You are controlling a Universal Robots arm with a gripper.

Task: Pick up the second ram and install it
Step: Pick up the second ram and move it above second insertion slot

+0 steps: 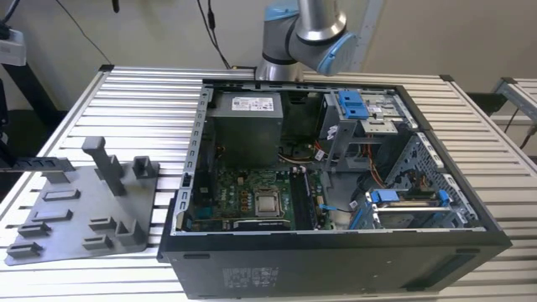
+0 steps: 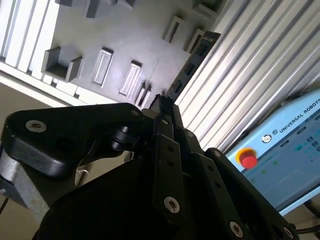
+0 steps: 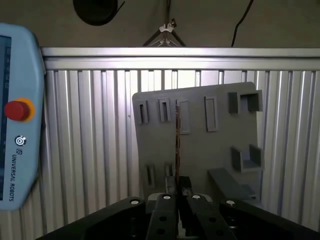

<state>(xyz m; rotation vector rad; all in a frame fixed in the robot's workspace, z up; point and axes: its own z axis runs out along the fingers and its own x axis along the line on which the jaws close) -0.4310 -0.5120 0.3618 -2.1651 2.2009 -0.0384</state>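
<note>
My gripper [image 3: 177,188] is shut on the second ram [image 3: 177,145], a thin dark stick seen edge-on that reaches out from the fingertips. It hangs above the grey fixture tray [image 3: 200,150] with its slots and upright posts. In the second wrist view the same ram [image 2: 192,62] runs slantwise away from the gripper [image 2: 162,102] over the tray [image 2: 115,40]. In the exterior view the tray [image 1: 75,214] lies at the left of the slatted table.
An open computer case [image 1: 470,214] lies on the table at the exterior view's middle and right, its green motherboard [image 1: 251,201] exposed. The arm's base [image 1: 302,38] stands behind it. A teach pendant with a red button [image 3: 15,110] lies beside the table.
</note>
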